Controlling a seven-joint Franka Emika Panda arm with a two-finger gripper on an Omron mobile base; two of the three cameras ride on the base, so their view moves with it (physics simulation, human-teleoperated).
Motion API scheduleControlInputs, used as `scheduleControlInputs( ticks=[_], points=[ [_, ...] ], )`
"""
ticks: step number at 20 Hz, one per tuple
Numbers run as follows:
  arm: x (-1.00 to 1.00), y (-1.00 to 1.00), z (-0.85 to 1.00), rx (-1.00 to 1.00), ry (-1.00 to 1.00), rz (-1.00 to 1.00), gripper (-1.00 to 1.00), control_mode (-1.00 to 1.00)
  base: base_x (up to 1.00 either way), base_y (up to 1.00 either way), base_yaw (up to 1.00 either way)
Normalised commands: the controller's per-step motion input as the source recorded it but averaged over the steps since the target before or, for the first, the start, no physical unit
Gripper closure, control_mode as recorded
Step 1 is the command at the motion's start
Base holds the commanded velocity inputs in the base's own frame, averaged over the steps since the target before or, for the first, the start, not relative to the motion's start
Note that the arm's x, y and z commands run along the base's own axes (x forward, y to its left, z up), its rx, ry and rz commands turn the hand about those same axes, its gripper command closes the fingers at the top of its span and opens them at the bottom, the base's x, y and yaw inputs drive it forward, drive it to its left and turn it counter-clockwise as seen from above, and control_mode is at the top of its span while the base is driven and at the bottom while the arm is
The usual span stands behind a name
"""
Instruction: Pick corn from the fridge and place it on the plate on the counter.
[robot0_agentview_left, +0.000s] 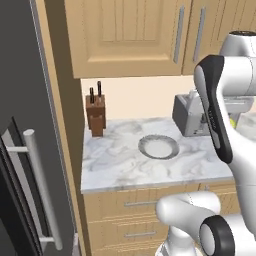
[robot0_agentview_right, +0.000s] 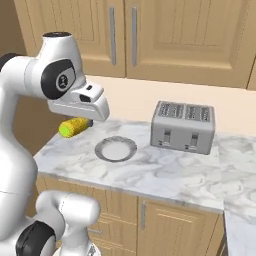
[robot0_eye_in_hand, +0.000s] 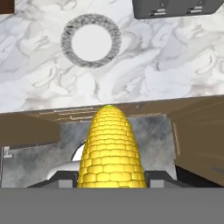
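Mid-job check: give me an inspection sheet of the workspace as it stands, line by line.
Surface: marble counter, bare around the plate.
Job's things: corn held in the claw, in the air, short of the counter edge; plate with nothing on it; fridge at the left, door open.
Clutter: toaster right of the plate; knife block at the back left.
Claw: claw shut on the corn.
Cables: nothing seen.
Surroundings: wooden cabinets above, drawers below.
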Motion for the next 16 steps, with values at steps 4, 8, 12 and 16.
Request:
scheduleControlInputs(
  ticks=[4,8,12,16],
  points=[
    [0.00,0.00,0.00,0.00,0.00,0.00,1.00,1.00,0.26,0.07,-0.24],
    [0.00,0.00,0.00,0.00,0.00,0.00,1.00,1.00,0.37,0.20,-0.24],
    [0.00,0.00,0.00,0.00,0.00,0.00,1.00,1.00,0.67,0.03,-0.06],
    [0.00,0.00,0.00,0.00,0.00,0.00,1.00,1.00,0.55,0.04,0.00]
  ],
)
